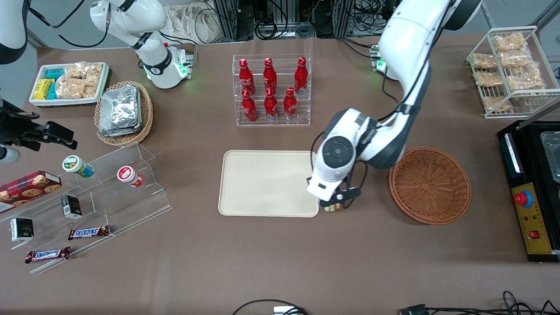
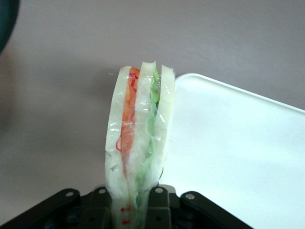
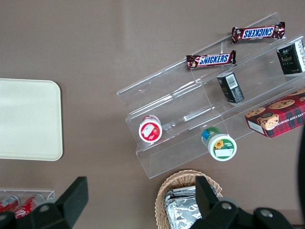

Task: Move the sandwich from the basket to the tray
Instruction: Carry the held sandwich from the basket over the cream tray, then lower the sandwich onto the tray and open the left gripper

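Hand (image 1: 336,202) clamped on the wrapped sandwich (image 2: 138,138), just off the tray (image 1: 267,183) corner.

Held upright over bare counter (image 1: 280,262), beside the tray's rounded edge nearest the working arm; between tray and basket (image 1: 430,184), apart from both. Open brown surface nearer the front camera.

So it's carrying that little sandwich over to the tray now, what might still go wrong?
The gripper holds the wrapped sandwich by one end only, and the clear wrap looks slick, so it might slip or tilt out. It also hangs right at the tray's corner, between tray and basket; released here, the sandwich would probably land on the rim or the table. Squeezing the soft bread too hard may crush it.
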